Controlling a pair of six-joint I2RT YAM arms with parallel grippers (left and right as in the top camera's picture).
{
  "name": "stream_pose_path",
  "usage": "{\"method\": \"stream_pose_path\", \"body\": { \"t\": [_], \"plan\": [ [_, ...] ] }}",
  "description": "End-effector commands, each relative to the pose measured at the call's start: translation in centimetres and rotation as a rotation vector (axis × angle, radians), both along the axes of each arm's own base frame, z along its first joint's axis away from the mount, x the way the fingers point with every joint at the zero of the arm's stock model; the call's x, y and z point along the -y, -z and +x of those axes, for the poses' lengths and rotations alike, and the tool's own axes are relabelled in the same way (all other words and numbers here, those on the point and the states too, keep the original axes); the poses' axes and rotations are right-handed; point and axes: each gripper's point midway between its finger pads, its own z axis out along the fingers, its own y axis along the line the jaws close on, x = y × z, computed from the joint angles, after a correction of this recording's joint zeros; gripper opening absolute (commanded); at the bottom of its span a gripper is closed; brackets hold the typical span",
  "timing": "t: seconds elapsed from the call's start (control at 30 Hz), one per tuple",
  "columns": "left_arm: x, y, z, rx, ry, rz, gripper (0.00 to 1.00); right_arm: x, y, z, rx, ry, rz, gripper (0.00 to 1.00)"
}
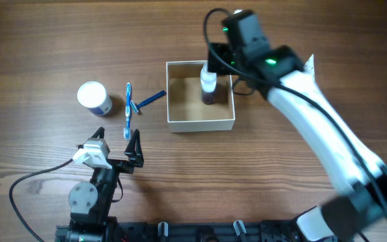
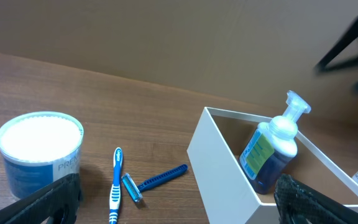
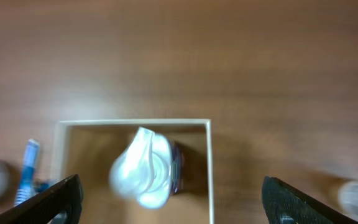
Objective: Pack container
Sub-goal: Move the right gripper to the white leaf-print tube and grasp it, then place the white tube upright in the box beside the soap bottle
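The container is a square white box with a tan inside, at the table's middle. A pump bottle with a white top and dark blue body stands upright inside it near the far right corner. My right gripper is open above the box's far edge, apart from the bottle, which shows blurred between its fingers. My left gripper is open and empty, raised near the front edge. Its wrist view shows the box, the bottle and its own jaws.
Left of the box lie a blue-and-white toothbrush and a blue razor, close together. A round white jar with a blue label stands further left. All three show in the left wrist view: toothbrush, razor, jar.
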Motion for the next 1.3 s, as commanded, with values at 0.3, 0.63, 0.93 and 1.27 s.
{"method": "stream_pose_path", "body": {
  "t": [0.3, 0.63, 0.93, 1.27],
  "plan": [
    [-0.1, 0.3, 0.0, -0.001, -0.005, 0.007, 1.00, 18.6, -5.8, -2.5, 0.033, 0.395, -0.033, 0.92],
    [-0.1, 0.3, 0.0, -0.001, -0.005, 0.007, 1.00, 21.1, 4.2, -0.8, -0.265, 0.445, -0.111, 0.71],
    [-0.1, 0.3, 0.0, -0.001, -0.005, 0.007, 1.00, 20.9, 6.2, -1.0, -0.337, 0.443, -0.111, 0.04],
    [-0.1, 0.3, 0.0, -0.001, -0.005, 0.007, 1.00, 16.1, -6.0, -5.0, -0.021, 0.286, 0.004, 0.04]
  ]
}}
